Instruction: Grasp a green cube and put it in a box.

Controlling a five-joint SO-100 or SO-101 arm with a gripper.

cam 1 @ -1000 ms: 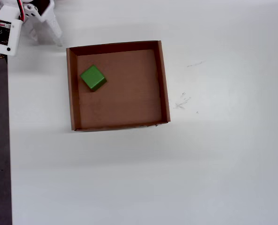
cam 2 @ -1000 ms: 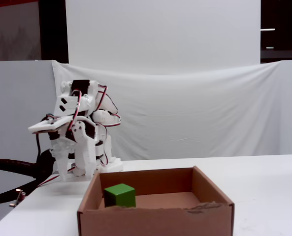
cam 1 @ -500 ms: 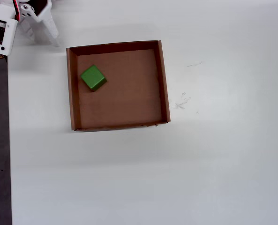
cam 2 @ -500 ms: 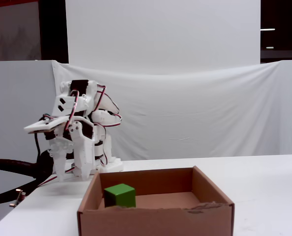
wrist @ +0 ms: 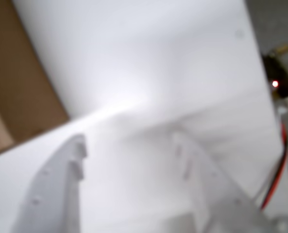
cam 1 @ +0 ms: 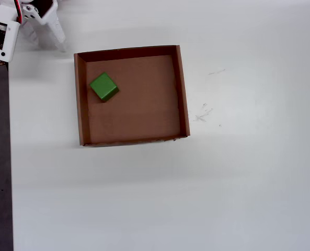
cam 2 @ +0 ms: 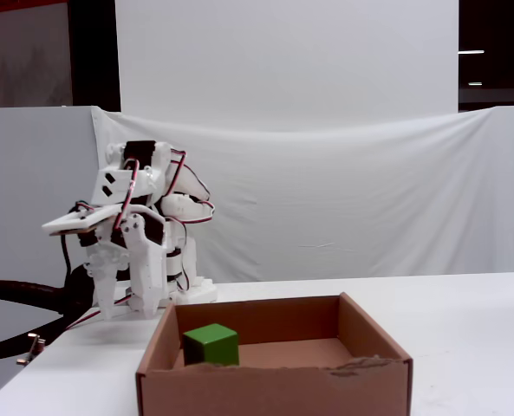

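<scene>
The wrist view is badly blurred: only a brown corner of the box [wrist: 15, 92] shows at its left edge, and two pale fingers [wrist: 56, 189] rise from the bottom with bare white counter [wrist: 148, 63] in the gap between them. The jaws [wrist: 129, 141] stand apart and hold nothing. A red wire [wrist: 275, 174] and a small red light [wrist: 275, 84] sit at the right edge, too soft to make out further. In the overhead view the arm [cam 1: 19, 26] is cut off by the top left corner, so only part of its white body shows. In the fixed view the near wall of the box [cam 2: 274, 390] hides the near part of the floor and the lower part of the cube.

There is one green cube [cam 1: 103, 86], one box [cam 1: 182, 94] and one arm. The cube lies on the box floor near the corner at ten o'clock in the overhead view, turned cornerwise to the walls and just beside the left wall. In the fixed view the green cube [cam 2: 211, 343] sits at the left end of the box.

The arm [cam 2: 139, 243] is folded low over its base at the back left of the counter [cam 2: 473, 329], beyond the box, its tip pointing down near the counter.
</scene>
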